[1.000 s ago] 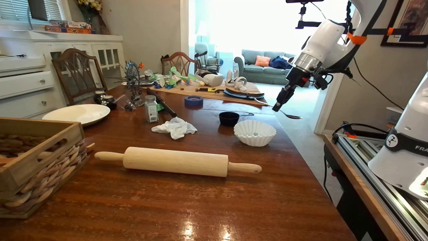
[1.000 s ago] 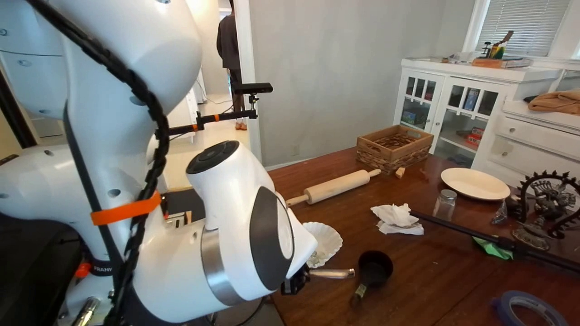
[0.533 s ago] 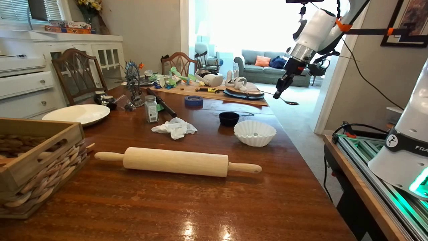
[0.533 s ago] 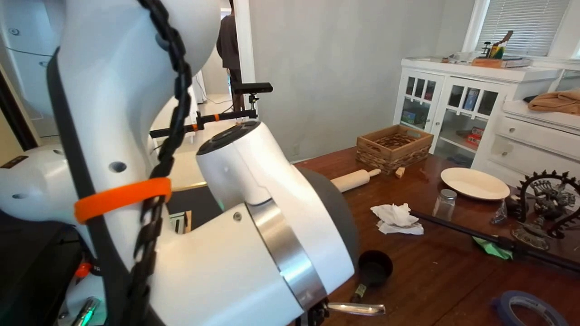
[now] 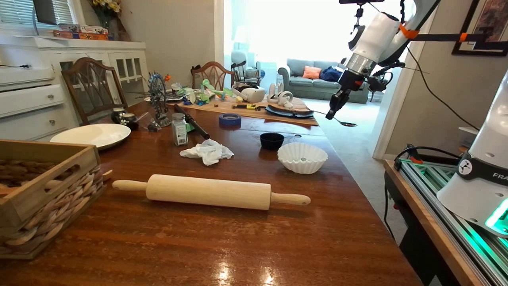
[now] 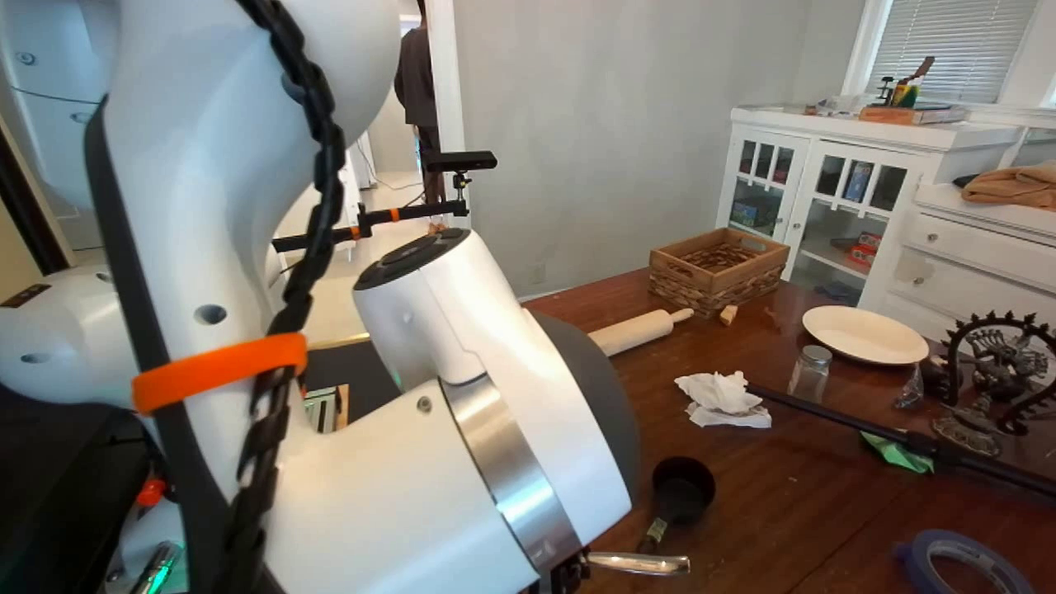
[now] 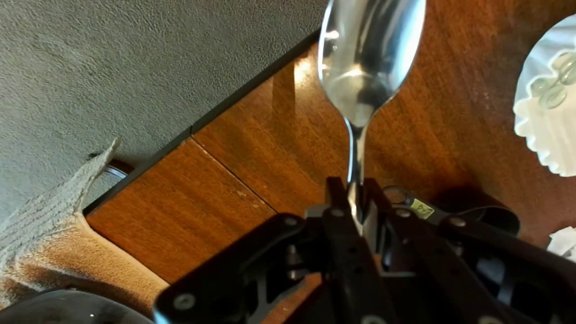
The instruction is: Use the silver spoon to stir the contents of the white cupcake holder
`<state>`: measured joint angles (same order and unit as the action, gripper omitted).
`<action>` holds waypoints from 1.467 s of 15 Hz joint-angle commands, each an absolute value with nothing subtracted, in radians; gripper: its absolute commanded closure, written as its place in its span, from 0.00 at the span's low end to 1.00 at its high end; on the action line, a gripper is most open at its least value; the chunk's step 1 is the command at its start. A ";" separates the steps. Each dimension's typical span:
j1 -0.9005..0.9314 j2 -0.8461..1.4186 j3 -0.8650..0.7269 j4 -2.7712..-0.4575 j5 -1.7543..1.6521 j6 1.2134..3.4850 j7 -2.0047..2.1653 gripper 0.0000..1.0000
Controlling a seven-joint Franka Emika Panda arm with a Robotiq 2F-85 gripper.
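In an exterior view, the white cupcake holder is seen near and left of the gripper; the silver spoon is aimed bowl-first rightward, so a near-left swing seems needed. In an exterior view, the holder is apparently hidden by the arm. In the wrist view, the spoon's handle is clamped in the jaws, the holder well right.

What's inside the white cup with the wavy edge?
A few clear, roundish pieces show in the wrist view, but the picture's edge cuts off part of the cup. In an exterior view, the arm covers it completely. I can't tell what the pieces are.
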<state>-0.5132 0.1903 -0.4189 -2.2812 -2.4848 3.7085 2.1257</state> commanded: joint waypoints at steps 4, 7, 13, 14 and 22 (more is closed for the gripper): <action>-0.509 0.314 -0.416 -2.136 -2.458 3.710 2.148 0.97; -0.503 0.379 -0.409 -2.066 -2.442 3.716 2.153 0.97; -0.496 0.509 -0.403 -1.944 -2.426 3.737 2.170 0.97; -0.437 0.534 -0.475 -1.940 -2.353 3.747 2.115 0.97; -0.461 0.658 -0.422 -1.811 -2.349 3.773 2.224 0.97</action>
<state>-0.4716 0.5853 -0.4112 -1.8826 -2.3606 3.7209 2.1698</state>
